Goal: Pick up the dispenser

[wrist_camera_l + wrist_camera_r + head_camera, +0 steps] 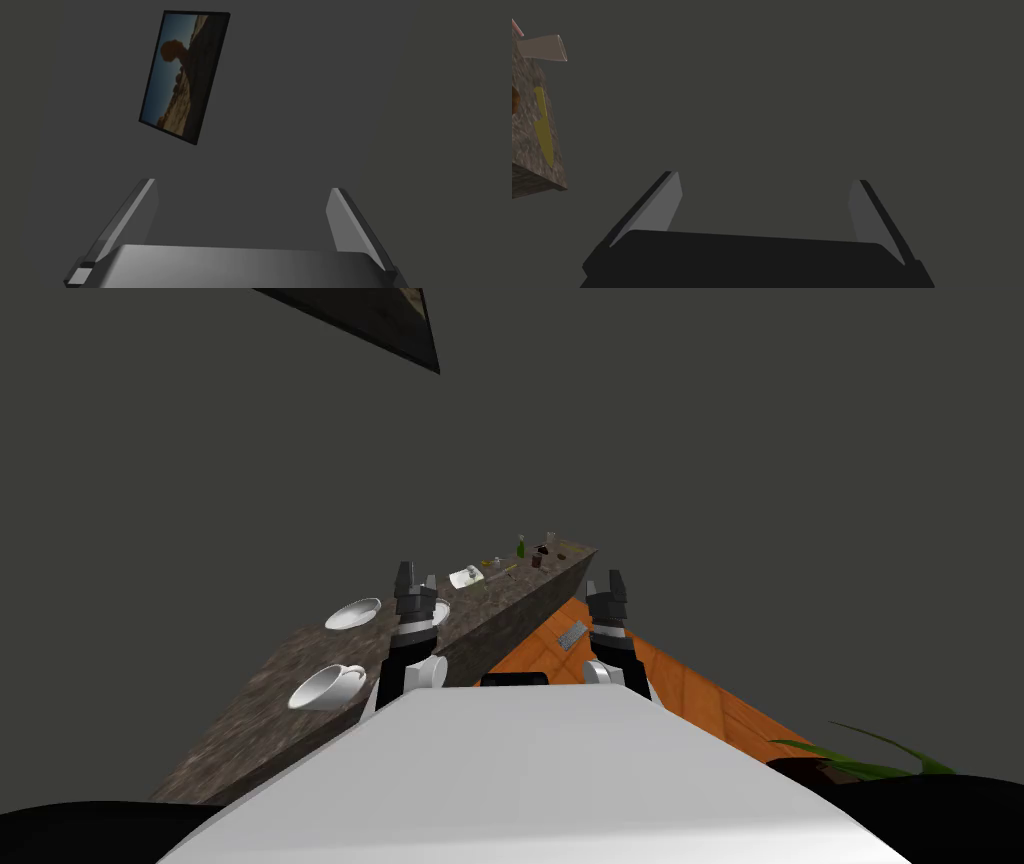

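Note:
A long stone-patterned counter [300,678] runs away from me on the left. Near its far end, among several small items, stands a small green bottle with a thin top [520,547], which looks like the dispenser. My left gripper [415,578] hovers over the counter's near-middle, well short of the bottle, and its fingers stand open [241,186] with nothing between them. My right gripper [606,583] hangs off the counter's side above the floor, also open and empty [765,177]. Beside the right gripper is the counter's long side.
Two white bowls [352,613] and a white cup [325,686] sit on the near counter. A yellow knife [543,125] and a pale tumbler [542,48] lie at its far end. On the orange floor [690,688] lies a small grey thing [572,634]. Green leaves [860,753] reach in at the right.

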{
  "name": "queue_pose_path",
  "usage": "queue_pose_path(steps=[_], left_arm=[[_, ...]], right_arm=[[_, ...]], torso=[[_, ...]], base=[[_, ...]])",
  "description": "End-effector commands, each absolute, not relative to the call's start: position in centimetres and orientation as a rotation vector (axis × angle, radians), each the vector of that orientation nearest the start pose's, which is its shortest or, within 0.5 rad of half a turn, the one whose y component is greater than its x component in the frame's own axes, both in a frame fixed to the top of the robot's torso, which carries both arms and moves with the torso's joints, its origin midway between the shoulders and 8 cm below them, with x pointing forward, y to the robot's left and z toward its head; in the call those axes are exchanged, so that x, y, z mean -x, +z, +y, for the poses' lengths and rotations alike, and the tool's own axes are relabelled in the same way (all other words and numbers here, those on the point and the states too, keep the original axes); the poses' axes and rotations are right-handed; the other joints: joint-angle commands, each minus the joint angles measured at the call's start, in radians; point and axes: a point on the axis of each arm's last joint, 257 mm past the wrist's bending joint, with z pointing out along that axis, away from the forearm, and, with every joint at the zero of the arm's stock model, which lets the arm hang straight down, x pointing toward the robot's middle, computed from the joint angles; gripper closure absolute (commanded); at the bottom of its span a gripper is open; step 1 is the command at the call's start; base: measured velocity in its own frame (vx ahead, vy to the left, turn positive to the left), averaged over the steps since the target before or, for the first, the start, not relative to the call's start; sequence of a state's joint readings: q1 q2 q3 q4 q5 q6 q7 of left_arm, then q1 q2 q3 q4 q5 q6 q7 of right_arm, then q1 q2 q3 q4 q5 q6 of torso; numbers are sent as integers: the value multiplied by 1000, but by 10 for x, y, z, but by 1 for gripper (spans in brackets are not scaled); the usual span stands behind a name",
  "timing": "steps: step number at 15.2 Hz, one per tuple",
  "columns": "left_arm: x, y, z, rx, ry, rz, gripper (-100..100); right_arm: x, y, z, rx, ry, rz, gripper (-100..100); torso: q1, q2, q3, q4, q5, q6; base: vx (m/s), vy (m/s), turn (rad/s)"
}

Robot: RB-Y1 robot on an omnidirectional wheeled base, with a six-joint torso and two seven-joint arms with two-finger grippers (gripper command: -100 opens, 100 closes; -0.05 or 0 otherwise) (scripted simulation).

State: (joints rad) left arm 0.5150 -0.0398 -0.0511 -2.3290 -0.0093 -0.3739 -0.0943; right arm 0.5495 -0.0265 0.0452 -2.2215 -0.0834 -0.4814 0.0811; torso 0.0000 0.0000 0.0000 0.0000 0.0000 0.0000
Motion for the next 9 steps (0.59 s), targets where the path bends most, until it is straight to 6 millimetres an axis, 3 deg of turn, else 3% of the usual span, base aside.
queue_pose_path(steps=[1, 9], left_arm=[[-360, 12, 268, 709, -1234, 723, -100], [-382, -11, 280, 735, -1217, 873, -100]], right_arm=[[-354, -23, -280, -766, 1277, 692, 0], [-354, -23, -280, -766, 1277, 692, 0]], torso=[[0, 0, 0, 0, 0, 0], [1, 1, 0, 0, 0, 0]], base=[[-2, 1, -29], [-10, 7, -49]])
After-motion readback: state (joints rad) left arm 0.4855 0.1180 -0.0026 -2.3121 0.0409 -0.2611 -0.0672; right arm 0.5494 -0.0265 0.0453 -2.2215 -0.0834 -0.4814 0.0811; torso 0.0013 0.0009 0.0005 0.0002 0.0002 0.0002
